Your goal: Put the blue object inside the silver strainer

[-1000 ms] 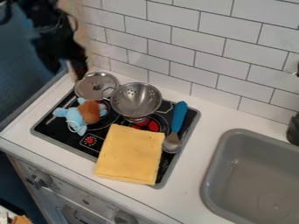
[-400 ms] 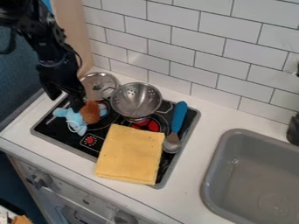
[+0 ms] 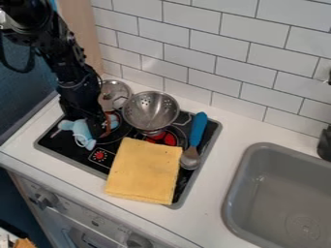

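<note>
Oven knob (image 3: 45, 198): lower left of the frame, on the cabinet front, nothing I need.
Sink (image 3: 240, 175): lower right, well apart from my work; my route needn't cross it.
Yellow cloth (image 3: 145, 169): just below centre, flat over the near part of the stovetop (image 3: 58, 144). It lies in front of the strainer, so I would keep my carry behind it.
Spatula (image 3: 200, 127): right of centre, blue handle away from me. Its handle is blue too, but I take the plush to be my object, since my claw is down at it.
Blue plush toy (image 3: 81, 129): left of centre on the stovetop, outside the strainer, its brown part mostly hidden behind my claw.
Gripper (image 3: 92, 127): left of centre, pointing down over the toy's right side, low enough for a grasp. Whether it is apart, together or clamped on the plush, I cannot tell — the black parts merge from here.
Silver strainer (image 3: 150, 109): above centre, mouth up, so a drop from above should do. I'd lift clear of its rim first; a dragged plush could tip it.
Metal lid (image 3: 117, 89): upper left, beside the strainer — a low swing could knock it.
Tiled wall (image 3: 207, 48): across the top, behind everything.
</note>
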Robot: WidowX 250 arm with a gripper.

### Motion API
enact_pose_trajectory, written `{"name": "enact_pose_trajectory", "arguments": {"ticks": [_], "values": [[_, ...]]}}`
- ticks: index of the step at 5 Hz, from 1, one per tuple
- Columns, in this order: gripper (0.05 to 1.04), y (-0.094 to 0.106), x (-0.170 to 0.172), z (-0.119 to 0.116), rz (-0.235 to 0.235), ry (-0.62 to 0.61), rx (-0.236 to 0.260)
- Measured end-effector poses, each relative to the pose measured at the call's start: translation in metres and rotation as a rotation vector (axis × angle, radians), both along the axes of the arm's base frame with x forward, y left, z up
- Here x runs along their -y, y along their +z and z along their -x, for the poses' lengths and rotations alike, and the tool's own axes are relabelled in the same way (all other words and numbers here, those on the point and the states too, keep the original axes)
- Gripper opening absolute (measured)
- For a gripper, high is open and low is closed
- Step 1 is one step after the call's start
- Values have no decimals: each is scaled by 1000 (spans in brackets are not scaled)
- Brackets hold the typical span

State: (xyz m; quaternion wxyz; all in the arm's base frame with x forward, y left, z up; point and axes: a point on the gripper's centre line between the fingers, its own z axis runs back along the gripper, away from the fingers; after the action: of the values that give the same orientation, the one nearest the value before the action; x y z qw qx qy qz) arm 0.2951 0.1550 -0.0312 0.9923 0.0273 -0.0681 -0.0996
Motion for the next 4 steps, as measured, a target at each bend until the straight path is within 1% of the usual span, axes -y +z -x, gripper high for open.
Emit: {"name": "enact_pose_trajectory", "arguments": {"ticks": [1, 2, 3, 4], "values": [[957, -10, 0, -3, -5, -4, -38], [715, -16, -4, -7, -19, 41, -49], [545, -15, -4, -9, -5, 77, -36], [498, -15, -8, -7, -2, 114, -35]]}}
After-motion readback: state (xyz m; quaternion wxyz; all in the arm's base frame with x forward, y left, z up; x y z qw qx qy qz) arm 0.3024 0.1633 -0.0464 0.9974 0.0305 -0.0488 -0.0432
